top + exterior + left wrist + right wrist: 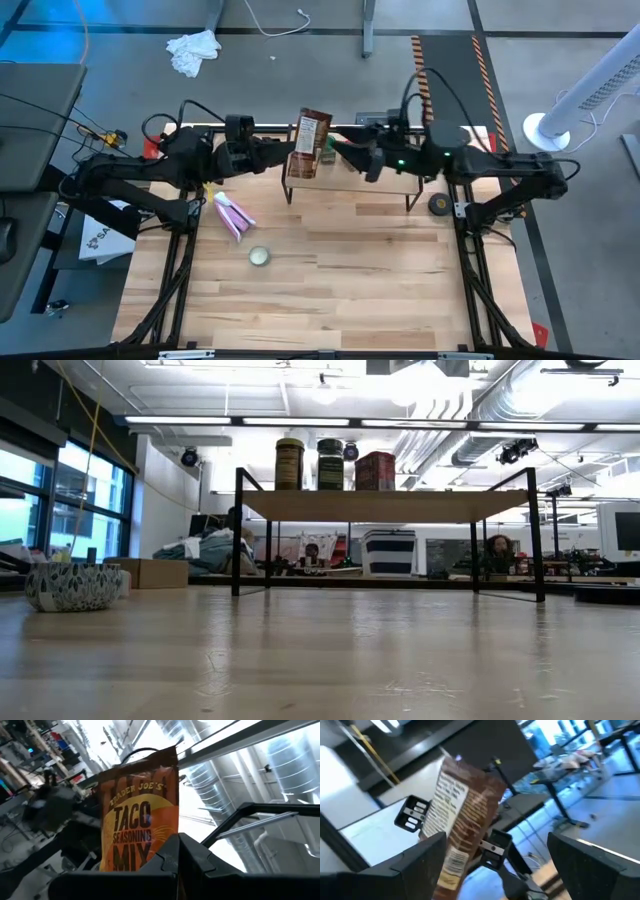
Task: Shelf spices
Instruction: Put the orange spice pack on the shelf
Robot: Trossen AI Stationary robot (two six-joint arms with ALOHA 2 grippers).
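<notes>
Packet (309, 143) of taco seasoning is clamped in left claw (288, 152) above the shelf (385, 184); right claw (343, 152) stands apart beside it.

The brown packet (137, 820) reads "TRADER JOE'S TACO SEASONING MIX" on its front.

a flat brown printed packet (309, 145) is held above the left end of the shelf (390, 506); three containers (331, 464) stand in a row on its light board.
</notes>
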